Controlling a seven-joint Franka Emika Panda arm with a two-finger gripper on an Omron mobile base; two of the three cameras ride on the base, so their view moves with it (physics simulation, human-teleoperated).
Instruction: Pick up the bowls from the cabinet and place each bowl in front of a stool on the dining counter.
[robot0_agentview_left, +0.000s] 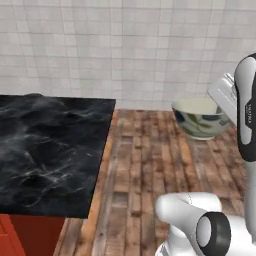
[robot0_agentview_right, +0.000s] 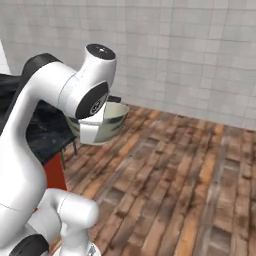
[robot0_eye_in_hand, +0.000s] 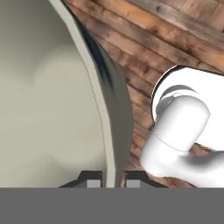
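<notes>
Carrying the cream bowl (robot0_agentview_left: 201, 118) in mid-air above the wooden floor (robot0_agentview_left: 145, 165), off the right edge of the black marble tabletop (robot0_agentview_left: 50, 150); end effector (robot0_eye_in_hand: 113, 180) pinched closed on the bowl's rim, one finger inside and one outside. Best kept level and carried over the tabletop edge with clearance before lowering.

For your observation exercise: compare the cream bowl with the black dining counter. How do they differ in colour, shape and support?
Colour: the cream bowl is pale with dark blue-green markings outside; the dining counter is black with white veining.
Shape: the bowl is round and hollow; the counter is a flat slab with straight edges.
Support: the bowl is held above the wooden floor, the gripper shut on its rim; the counter rests on a red base.
Both look glossy.
</notes>
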